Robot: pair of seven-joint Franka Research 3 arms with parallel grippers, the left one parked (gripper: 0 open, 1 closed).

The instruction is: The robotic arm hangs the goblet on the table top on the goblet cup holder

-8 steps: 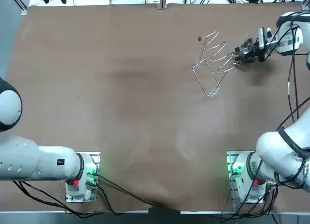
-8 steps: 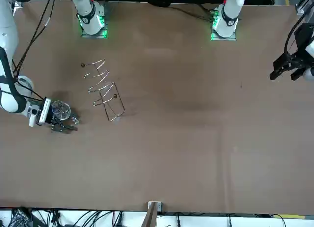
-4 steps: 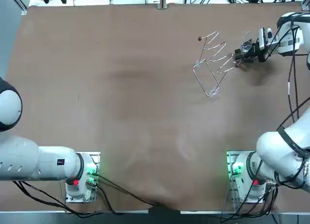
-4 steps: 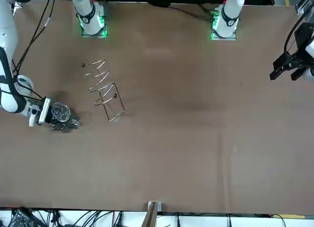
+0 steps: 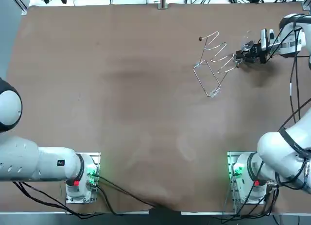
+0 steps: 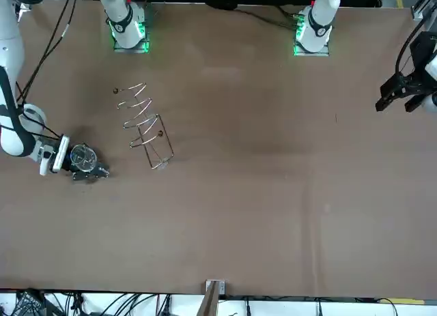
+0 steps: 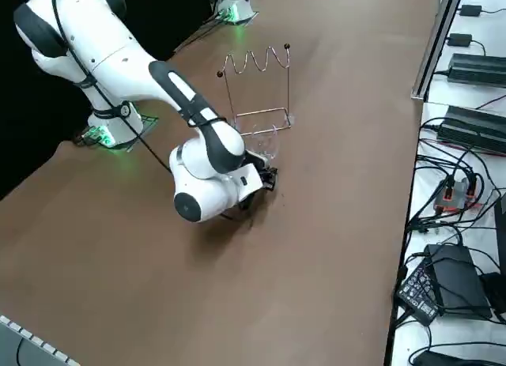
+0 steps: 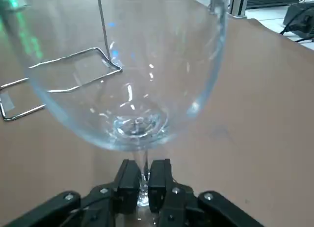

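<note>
Right wrist view, item one?
— Right gripper (image 8: 143,185): both fingers closed tight on the thin stem of the goblet (image 8: 127,80), just under the bowl. Bowl clear, rising from the fingers, rim out of frame.

— Item two, location of goblet?
— Top view: goblet (image 5: 247,43) at the far right part of the table (image 5: 121,89), carried in the gripper (image 5: 241,56), which points toward the rack (image 5: 212,64). Right side view: bowl (image 7: 265,141) sits above the gripper (image 7: 269,176), close to the rack's base bar (image 7: 261,111). Contact between glass and wire: cannot tell.

— Item three, rack?
— Bent wire, rectangular foot flat on the table, row of loops on top. Front view: loops (image 6: 140,108) carry no glass; goblet (image 6: 82,154) not hung, held beside the rack on the working arm's side.
</note>
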